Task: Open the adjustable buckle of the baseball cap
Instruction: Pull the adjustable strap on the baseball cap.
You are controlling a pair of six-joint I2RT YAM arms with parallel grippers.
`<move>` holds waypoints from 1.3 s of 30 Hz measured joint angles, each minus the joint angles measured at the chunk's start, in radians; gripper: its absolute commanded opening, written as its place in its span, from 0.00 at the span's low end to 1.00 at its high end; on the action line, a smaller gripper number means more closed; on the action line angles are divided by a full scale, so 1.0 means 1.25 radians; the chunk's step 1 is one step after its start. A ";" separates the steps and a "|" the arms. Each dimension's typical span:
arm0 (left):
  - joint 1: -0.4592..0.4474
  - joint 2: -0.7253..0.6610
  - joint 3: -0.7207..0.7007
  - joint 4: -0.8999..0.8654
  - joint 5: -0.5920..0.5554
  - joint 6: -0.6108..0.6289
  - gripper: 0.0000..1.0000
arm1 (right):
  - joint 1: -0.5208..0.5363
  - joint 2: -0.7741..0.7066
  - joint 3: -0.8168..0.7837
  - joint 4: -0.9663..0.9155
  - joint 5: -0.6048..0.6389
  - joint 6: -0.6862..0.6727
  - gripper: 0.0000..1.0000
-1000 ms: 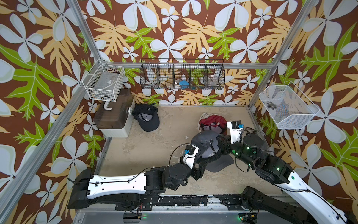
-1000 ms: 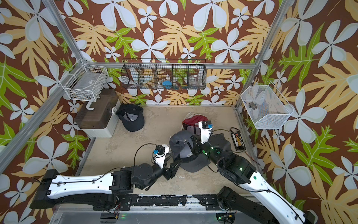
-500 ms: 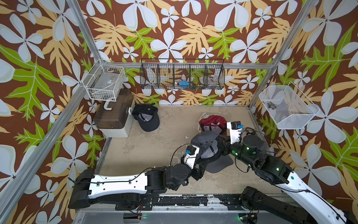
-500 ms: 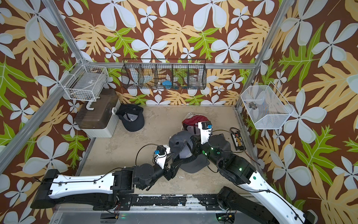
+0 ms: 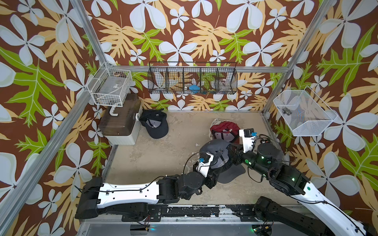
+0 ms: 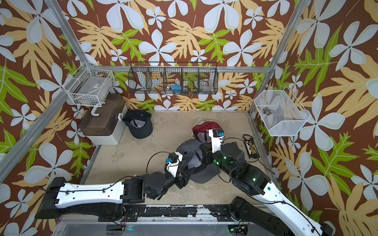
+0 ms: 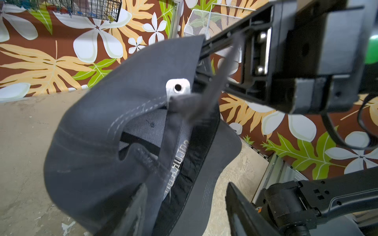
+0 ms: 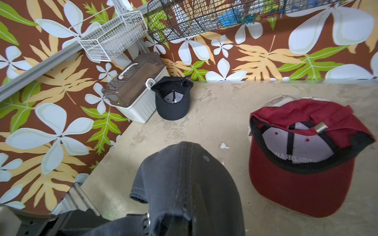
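Note:
A grey baseball cap (image 5: pixel 216 149) (image 6: pixel 190 147) hangs tilted above the floor between my two arms, its brim low. My right gripper (image 5: pixel 230 151) (image 6: pixel 204 152) is shut on the cap's back edge, close to the silver buckle (image 7: pixel 178 87). In the right wrist view the cap (image 8: pixel 184 183) drapes over that gripper (image 8: pixel 180 222) and hides its fingers. A grey strap (image 7: pixel 214 87) runs loose from the buckle and looks blurred. My left gripper (image 7: pixel 186 185) (image 5: pixel 222 166) is open, one finger against the crown, the other clear of the brim.
A red cap (image 5: pixel 225 130) (image 8: pixel 302 163) lies upside down just behind the grey one. A black cap (image 5: pixel 155 126) rests beside a brown-lidded box (image 5: pixel 120 122) at the back left. Wire baskets (image 5: pixel 192 81) (image 5: pixel 110 87) and a mesh bin (image 5: pixel 302 114) hang on the walls.
Both arms and the grey cap have barely shifted. The left jaws have narrowed a little. The strap at the buckle is in motion.

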 measured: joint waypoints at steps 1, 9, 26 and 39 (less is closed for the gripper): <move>0.000 0.001 0.002 0.006 -0.002 0.002 0.61 | 0.000 -0.001 -0.003 0.002 -0.003 0.001 0.00; 0.000 0.015 0.007 0.032 -0.033 0.041 0.57 | 0.000 -0.013 -0.015 0.005 -0.036 0.020 0.00; 0.042 0.047 0.018 0.059 -0.017 0.044 0.46 | 0.000 -0.027 -0.030 0.023 -0.084 0.037 0.00; 0.044 0.051 0.018 0.065 -0.012 0.043 0.12 | 0.000 -0.045 -0.040 0.021 -0.077 0.034 0.00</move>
